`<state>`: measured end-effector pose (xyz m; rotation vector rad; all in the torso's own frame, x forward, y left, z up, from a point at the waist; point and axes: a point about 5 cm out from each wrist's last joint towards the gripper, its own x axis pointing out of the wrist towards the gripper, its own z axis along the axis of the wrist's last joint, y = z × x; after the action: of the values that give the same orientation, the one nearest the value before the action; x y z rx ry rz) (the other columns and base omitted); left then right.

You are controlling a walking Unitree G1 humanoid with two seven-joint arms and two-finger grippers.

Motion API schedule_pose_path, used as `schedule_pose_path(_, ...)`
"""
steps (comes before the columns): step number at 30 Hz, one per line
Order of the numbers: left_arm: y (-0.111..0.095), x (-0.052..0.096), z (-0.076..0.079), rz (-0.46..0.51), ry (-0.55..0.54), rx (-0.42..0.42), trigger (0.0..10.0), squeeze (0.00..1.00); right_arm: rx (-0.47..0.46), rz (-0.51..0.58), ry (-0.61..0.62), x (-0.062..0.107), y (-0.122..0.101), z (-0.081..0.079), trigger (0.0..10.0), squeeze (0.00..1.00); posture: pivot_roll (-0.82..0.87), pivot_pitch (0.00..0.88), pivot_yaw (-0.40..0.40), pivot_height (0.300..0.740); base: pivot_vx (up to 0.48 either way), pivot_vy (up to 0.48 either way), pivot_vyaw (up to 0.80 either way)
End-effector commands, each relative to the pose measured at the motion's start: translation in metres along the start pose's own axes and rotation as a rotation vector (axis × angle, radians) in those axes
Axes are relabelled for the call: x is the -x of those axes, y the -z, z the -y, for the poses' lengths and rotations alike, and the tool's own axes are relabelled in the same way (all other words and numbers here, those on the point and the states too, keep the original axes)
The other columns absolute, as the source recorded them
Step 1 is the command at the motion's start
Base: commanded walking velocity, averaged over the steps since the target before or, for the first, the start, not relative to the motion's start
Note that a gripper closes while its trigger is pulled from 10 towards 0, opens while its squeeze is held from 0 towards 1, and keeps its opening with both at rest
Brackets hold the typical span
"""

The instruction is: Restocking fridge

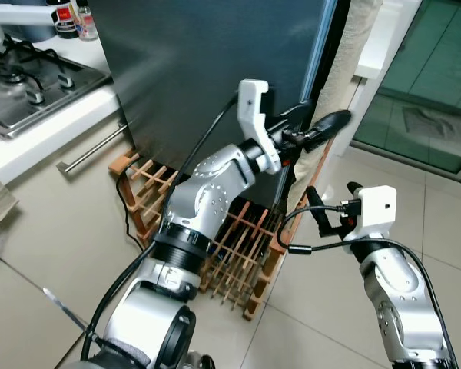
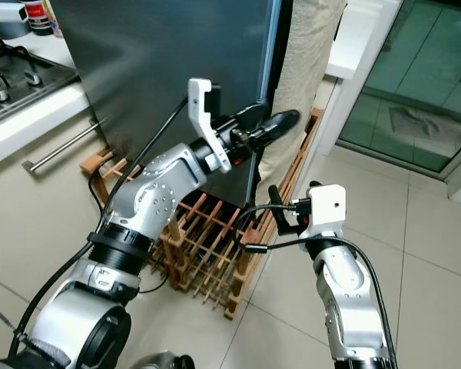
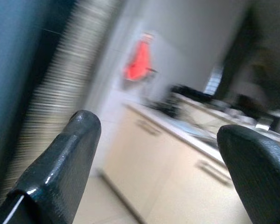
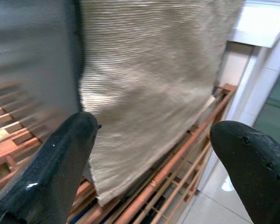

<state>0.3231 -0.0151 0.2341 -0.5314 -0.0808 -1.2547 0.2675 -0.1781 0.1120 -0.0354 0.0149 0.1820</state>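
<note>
Both grippers gape empty: left gripper [image 1: 328, 125] raised at the dark fridge's [image 1: 215, 69] door edge, right gripper [image 1: 316, 206] lower, beside the wooden rack [image 1: 238, 254].

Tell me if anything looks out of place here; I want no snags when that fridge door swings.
One oddity: a wooden rack sits on the floor against the dark fridge, right by the door's edge. A beige cloth hangs beside it. The open left claw is at that edge; the open right claw is lower.
</note>
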Motion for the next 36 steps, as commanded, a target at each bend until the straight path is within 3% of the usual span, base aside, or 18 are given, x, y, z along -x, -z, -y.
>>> schedule_pose_path(1,0.018,-0.018,0.029,0.039,0.143,0.142,10.0,0.0,-0.007,0.001,-0.002,-0.001,0.0,0.001,10.0,0.0,-0.14,0.0,0.037,0.74,0.0,0.0,0.0)
schedule_pose_path(6,0.012,-0.011,0.024,0.045,0.099,0.102,10.0,0.0,-0.002,0.003,0.005,-0.001,0.0,0.001,10.0,0.0,-0.13,0.0,0.037,0.74,0.0,0.0,0.0)
schedule_pose_path(8,0.006,-0.001,0.012,0.056,-0.019,0.033,10.0,0.0,-0.002,0.023,0.026,-0.003,-0.003,0.002,10.0,0.0,-0.13,0.0,0.042,0.74,0.0,0.0,0.0)
schedule_pose_path(11,-0.011,0.031,0.01,0.066,-0.108,-0.09,10.0,0.0,0.015,0.075,0.051,0.001,-0.01,0.002,10.0,0.0,-0.12,0.0,0.049,0.74,0.0,0.0,0.0)
schedule_pose_path(12,-0.011,0.031,0.01,0.066,-0.108,-0.09,10.0,0.0,0.015,0.075,0.051,0.001,-0.01,0.002,10.0,0.0,-0.12,0.0,0.049,0.74,0.0,0.0,0.0)
schedule_pose_path(13,-0.018,0.054,0.009,0.053,-0.186,-0.171,10.0,0.0,0.028,0.108,0.08,0.008,-0.014,0.004,10.0,0.0,-0.11,0.0,0.049,0.74,0.0,0.0,0.0)
schedule_pose_path(14,-0.018,0.054,0.009,0.053,-0.186,-0.171,10.0,0.0,0.028,0.108,0.08,0.008,-0.014,0.004,10.0,0.0,-0.11,0.0,0.049,0.74,0.0,0.0,0.0)
schedule_pose_path(16,-0.02,0.074,0.009,0.036,-0.25,-0.205,10.0,0.0,0.051,0.13,0.099,0.017,-0.015,0.004,10.0,0.0,-0.1,0.004,0.044,0.74,0.0,0.0,0.0)
schedule_pose_path(19,-0.022,0.103,0.004,0.007,-0.401,-0.32,10.0,0.0,0.052,0.174,0.178,0.031,-0.015,0.011,10.0,0.0,-0.09,0.007,0.04,0.74,0.0,0.0,0.0)
schedule_pose_path(20,-0.022,0.103,0.004,0.007,-0.401,-0.32,10.0,0.0,0.052,0.174,0.178,0.031,-0.015,0.011,10.0,0.0,-0.09,0.007,0.04,0.74,0.0,0.0,0.0)
schedule_pose_path(21,-0.022,0.119,-0.003,0.026,-0.585,-0.395,10.0,0.0,0.044,0.174,0.235,0.038,-0.01,0.016,10.0,0.0,-0.06,0.007,0.032,0.74,0.0,0.0,0.0)
schedule_pose_path(23,-0.02,0.128,-0.005,0.026,-0.712,-0.441,10.0,0.0,0.037,0.167,0.252,0.041,-0.007,0.017,10.0,0.0,-0.06,0.007,0.032,0.74,0.0,0.0,0.0)
schedule_pose_path(24,-0.016,0.134,-0.009,-0.015,-0.803,-0.522,10.0,0.0,0.033,0.165,0.251,0.04,-0.005,0.016,10.0,0.0,-0.06,0.006,0.032,0.74,0.0,0.0,0.0)
schedule_pose_path(28,-0.002,0.145,-0.018,-0.066,-0.957,-0.61,10.0,0.0,0.007,0.156,0.274,0.036,0.0,0.017,10.0,0.0,-0.06,0.0,0.029,0.74,0.0,0.0,0.0)
schedule_pose_path(31,0.015,0.154,-0.04,-0.149,-1.063,-0.595,10.0,0.0,-0.006,0.153,0.328,0.026,0.007,0.026,10.0,0.0,-0.06,0.0,0.028,0.74,0.0,0.0,0.0)
schedule_pose_path(36,0.019,0.147,-0.048,-0.176,-1.061,-0.627,10.0,0.0,0.008,0.149,0.337,0.02,0.008,0.027,10.0,0.0,-0.06,0.0,0.029,0.74,0.0,0.0,0.0)
